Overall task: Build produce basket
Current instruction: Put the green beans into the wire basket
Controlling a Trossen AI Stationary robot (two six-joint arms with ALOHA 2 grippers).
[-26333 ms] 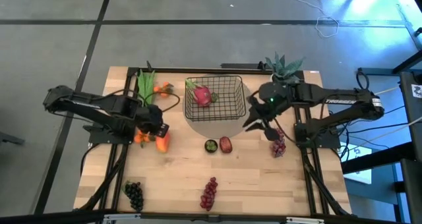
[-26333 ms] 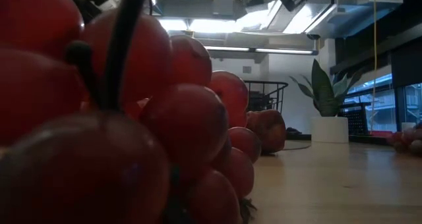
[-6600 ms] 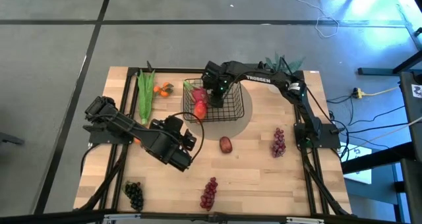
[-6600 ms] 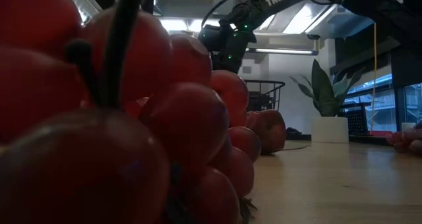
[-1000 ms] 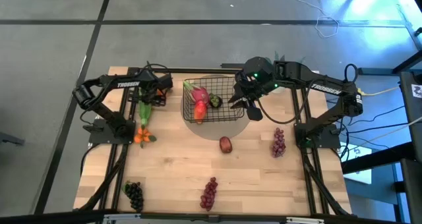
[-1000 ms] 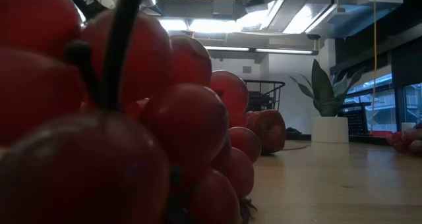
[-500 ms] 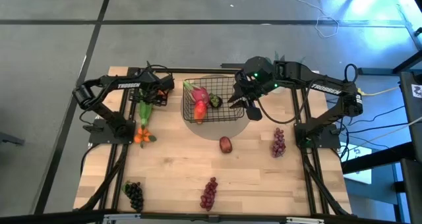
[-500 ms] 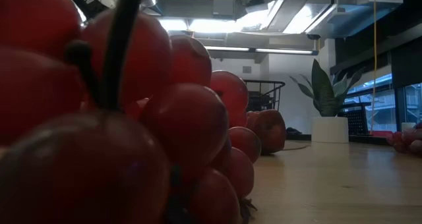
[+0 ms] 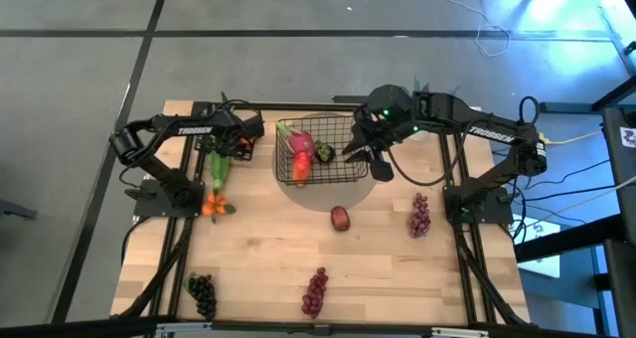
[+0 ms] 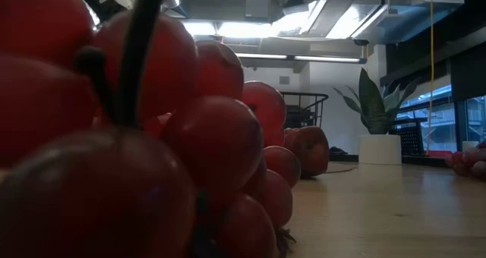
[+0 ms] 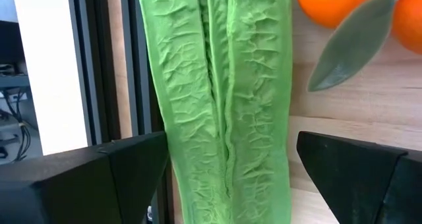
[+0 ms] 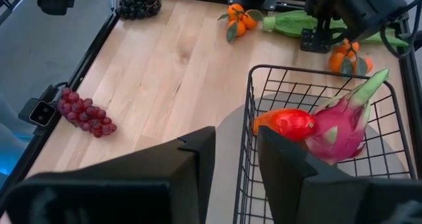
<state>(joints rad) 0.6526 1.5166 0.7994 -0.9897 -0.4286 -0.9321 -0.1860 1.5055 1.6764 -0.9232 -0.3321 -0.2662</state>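
The black wire basket (image 9: 343, 169) stands at the table's far middle on a round grey mat. In it lie a pink dragon fruit (image 9: 298, 139), a red-orange mango (image 9: 301, 165) and a green round fruit (image 9: 325, 154). My left gripper (image 11: 224, 184) is open and points down over the long green leafy stalk (image 11: 224, 99) at the far left. One finger stands on each side of the stalk, apart from it. My right gripper (image 12: 235, 184) hovers above the basket's right wall (image 12: 248, 138), open by a narrow gap with nothing in it.
Oranges (image 9: 214, 207) lie near the stalk, and more oranges (image 11: 330, 3) beside its far end. A red round fruit (image 9: 340, 217), two red grape bunches (image 9: 420, 215) (image 9: 316, 290) and dark grapes (image 9: 202, 294) lie on the near half. A potted plant (image 10: 377, 133) stands far right.
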